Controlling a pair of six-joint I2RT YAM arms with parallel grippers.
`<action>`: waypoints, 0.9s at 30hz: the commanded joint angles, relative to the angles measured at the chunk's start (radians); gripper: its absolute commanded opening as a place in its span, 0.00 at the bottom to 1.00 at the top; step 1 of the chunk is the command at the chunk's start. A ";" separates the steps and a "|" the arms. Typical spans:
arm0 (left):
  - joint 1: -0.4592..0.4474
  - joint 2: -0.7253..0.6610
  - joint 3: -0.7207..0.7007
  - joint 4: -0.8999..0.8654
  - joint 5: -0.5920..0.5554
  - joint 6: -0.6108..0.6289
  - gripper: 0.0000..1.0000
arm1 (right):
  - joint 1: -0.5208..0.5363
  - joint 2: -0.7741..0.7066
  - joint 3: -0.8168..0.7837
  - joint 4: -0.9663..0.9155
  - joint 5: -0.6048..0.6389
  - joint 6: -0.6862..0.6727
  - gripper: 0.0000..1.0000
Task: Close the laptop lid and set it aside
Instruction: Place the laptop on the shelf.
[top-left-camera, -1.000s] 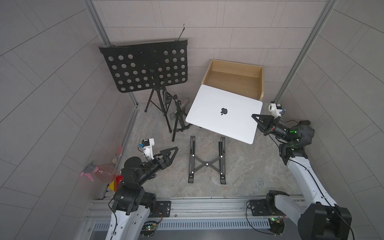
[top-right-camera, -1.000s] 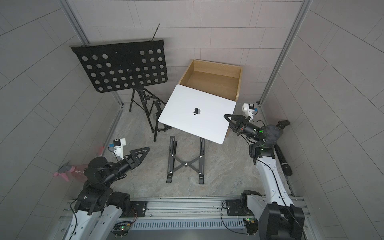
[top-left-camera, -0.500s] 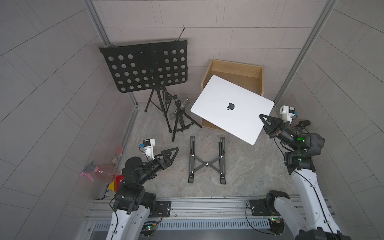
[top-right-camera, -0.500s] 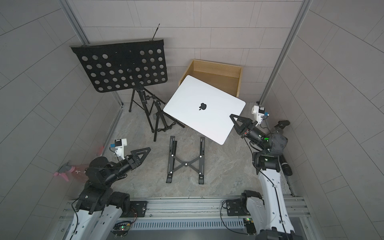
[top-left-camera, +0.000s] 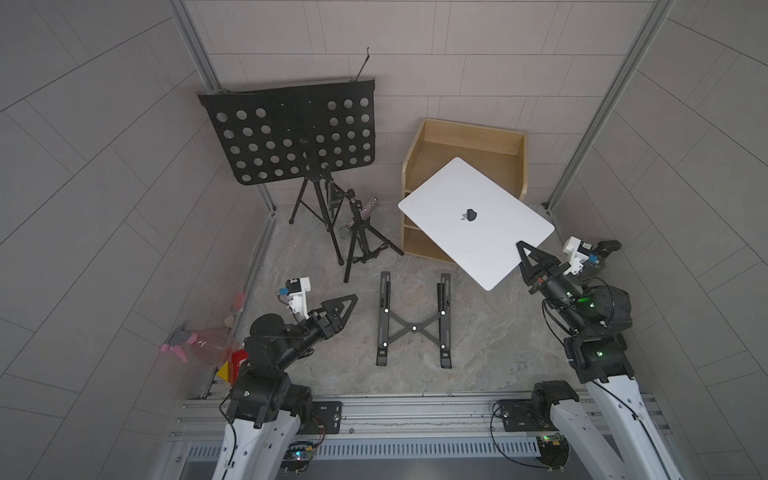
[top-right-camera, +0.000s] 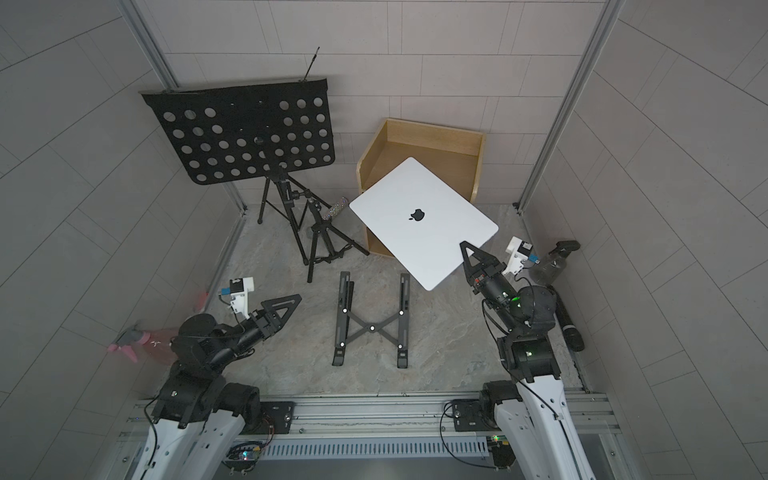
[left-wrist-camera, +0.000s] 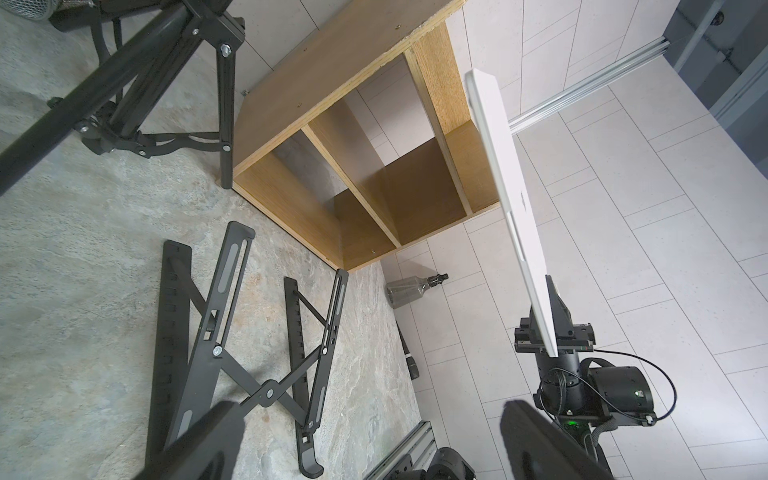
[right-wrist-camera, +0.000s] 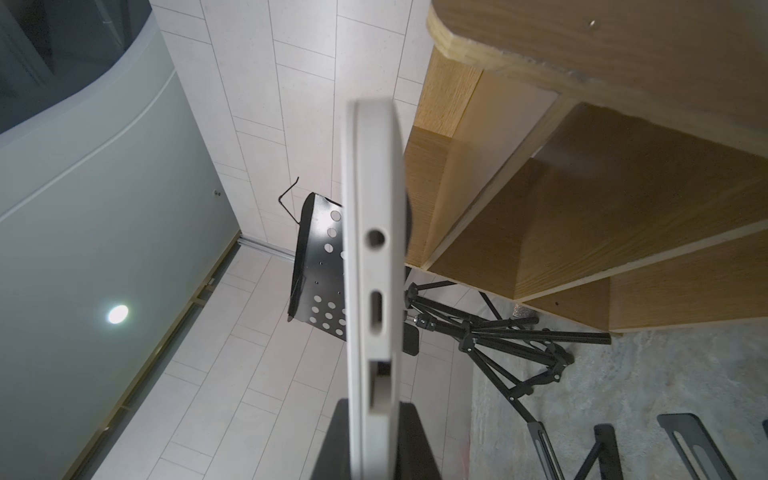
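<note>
While the thin, smooth, silver-white laptop (top-left-camera: 473, 220) hangs shut and tilted in the air by the wooden box (top-left-camera: 469, 139), the right tool (top-left-camera: 523, 249) pinches its edge; the left tool (top-left-camera: 352, 297) gapes wide, holding nothing.

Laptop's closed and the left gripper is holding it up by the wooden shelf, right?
No: it is the right gripper that holds the closed laptop up by the wooden shelf, as both top views show. The left gripper is open and empty.
</note>
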 joint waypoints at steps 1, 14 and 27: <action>-0.002 -0.012 -0.009 0.019 0.012 -0.001 1.00 | 0.124 -0.018 0.036 0.165 0.249 -0.125 0.00; -0.002 0.001 -0.005 0.024 0.013 0.000 1.00 | 0.271 -0.052 0.048 0.160 0.444 -0.221 0.00; -0.003 0.017 -0.013 0.075 0.027 -0.037 1.00 | 0.272 -0.058 0.009 0.246 0.566 -0.066 0.00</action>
